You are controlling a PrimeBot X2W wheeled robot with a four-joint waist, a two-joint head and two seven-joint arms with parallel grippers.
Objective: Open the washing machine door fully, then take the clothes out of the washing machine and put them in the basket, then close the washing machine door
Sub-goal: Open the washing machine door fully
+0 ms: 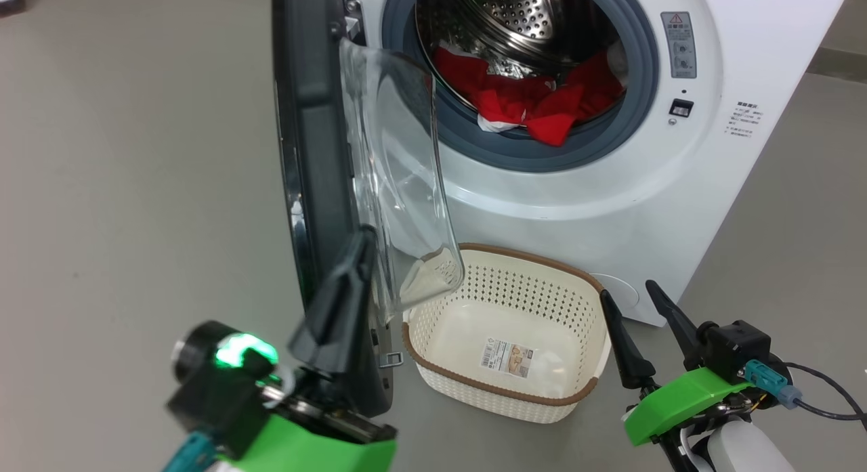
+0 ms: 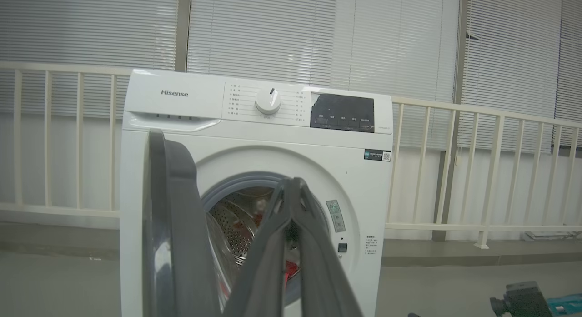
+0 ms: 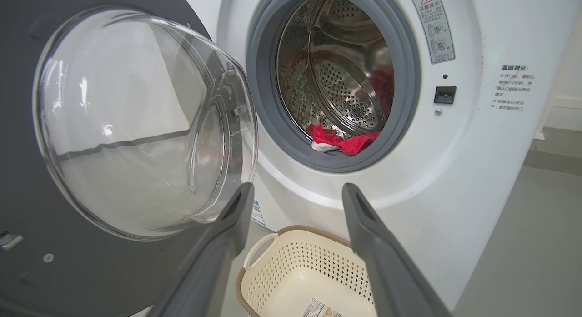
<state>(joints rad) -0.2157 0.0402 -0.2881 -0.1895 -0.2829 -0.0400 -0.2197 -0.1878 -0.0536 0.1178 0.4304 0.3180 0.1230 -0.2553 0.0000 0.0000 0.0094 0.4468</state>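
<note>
The washing machine (image 1: 609, 208) stands with its door (image 1: 318, 154) swung out edge-on towards me, the glass bowl bulging to the right. Red clothes (image 1: 535, 99) with a white piece lie in the drum, spilling onto the grey ring. The cream basket (image 1: 528, 255) sits empty on the floor below the opening. My left gripper (image 1: 359, 255) is shut on nothing, its tips beside the door's inner face by the bowl; I cannot tell if they touch. In the left wrist view the left gripper (image 2: 291, 183) stands just right of the door (image 2: 168, 226). My right gripper (image 1: 626, 292) is open beside the basket's right end.
Grey floor lies open to the left of the door and right of the machine. In the left wrist view a cream railing (image 2: 454, 171) and window blinds run behind the washing machine (image 2: 254, 139). A cable (image 1: 826, 397) trails from my right wrist.
</note>
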